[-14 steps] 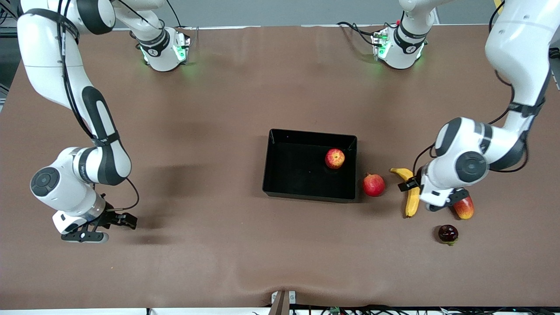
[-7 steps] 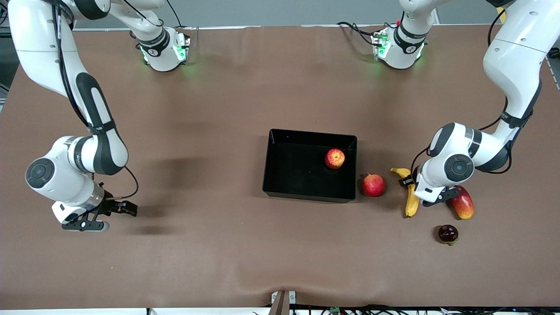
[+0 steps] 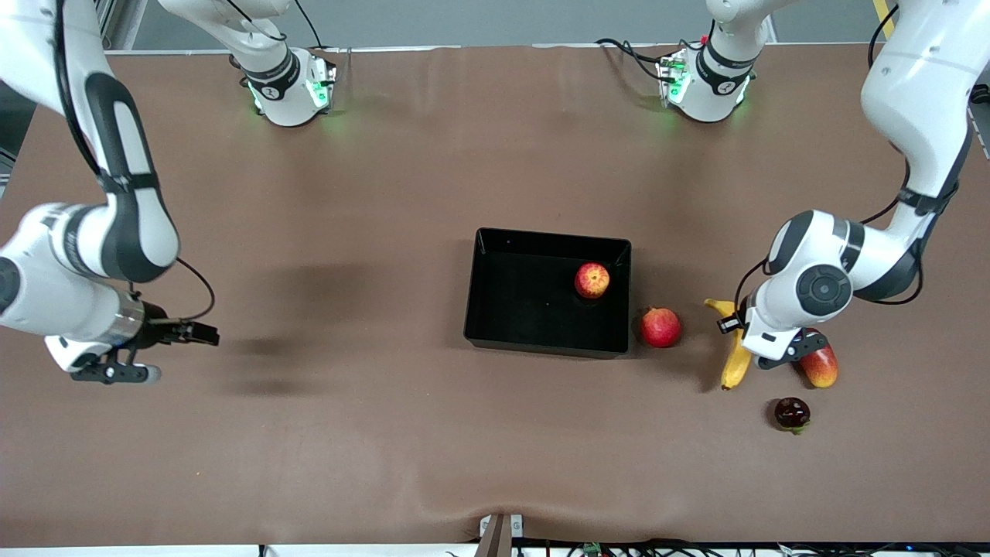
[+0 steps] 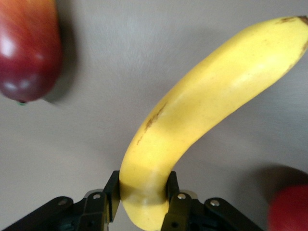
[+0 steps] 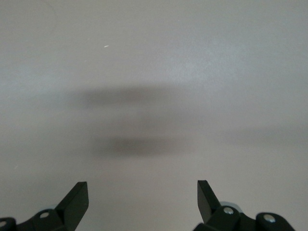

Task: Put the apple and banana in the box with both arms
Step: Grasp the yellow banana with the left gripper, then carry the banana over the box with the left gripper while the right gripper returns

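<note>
Banana [image 3: 735, 357], the long curved yellow one w/ a dark tip, is pinched between my left gripper's [image 4: 143, 199] fingers [image 4: 113, 192] close to one end, per the left wrist view; most of its length sticks out past them. It sits toward the left arm's end of the brown surface [image 3: 387, 433], just beside the elongated red-yellow mango [image 3: 820, 367]. Can't tell if it's clear of the surface yet.

Small red apple w/ yellow streaks [image 3: 592, 280] already lies in the shallow black plastic box [image 3: 495, 340], in the corner nearest the left arm's end. So banana is what's left, I'd say.

How I'd do it well:
- Grip is off-centre, so the long free end will likely sag or swing. Lift slow, keep wrist level.
- Get enough height to clear the round pinkish-red fruit [image 3: 660, 326] touching or nearly touching the box wall, right on my path.
- Also clear the glossy wall itself before lowering.
- Aim for the bare part of the box floor, away from the apple, w/ banana lined up along the box's long side so both tips fit inside.
- Lower close to the floor before letting go, else it may bounce or roll.

Small dark round fruit [image 3: 792, 412] lies nearer the front camera than the mango, not in my way.

My right gripper [image 5: 143, 199] is rising and drawing back over bare surface toward the right arm's end, fingers spread wide, holding nothing.
</note>
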You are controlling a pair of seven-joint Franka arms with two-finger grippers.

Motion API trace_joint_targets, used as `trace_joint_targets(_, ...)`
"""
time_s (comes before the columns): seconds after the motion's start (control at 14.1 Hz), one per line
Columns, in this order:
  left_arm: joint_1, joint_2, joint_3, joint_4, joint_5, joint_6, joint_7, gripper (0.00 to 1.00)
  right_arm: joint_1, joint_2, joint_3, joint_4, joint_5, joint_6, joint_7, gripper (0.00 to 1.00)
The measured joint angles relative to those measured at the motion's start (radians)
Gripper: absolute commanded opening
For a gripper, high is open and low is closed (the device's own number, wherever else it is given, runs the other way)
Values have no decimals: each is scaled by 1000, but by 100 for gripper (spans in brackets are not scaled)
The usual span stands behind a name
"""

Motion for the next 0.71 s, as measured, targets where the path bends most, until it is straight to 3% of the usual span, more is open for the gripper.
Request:
trace_joint_targets(0.21, -2, -95, -92, 40, -63, -108, -34, 0, 0, -72, 1, 0, 0, -73, 0, 100)
trace_joint_targets(0.42, -21, -124, -193, 77, -114, -164, -162, 0, 0, -125, 3, 13, 0, -129, 0, 100)
trace_joint_targets(0.71, -180, -79, -219, 105, -122, -164, -411, 0, 0, -164, 2, 115, -2, -310, 1, 100)
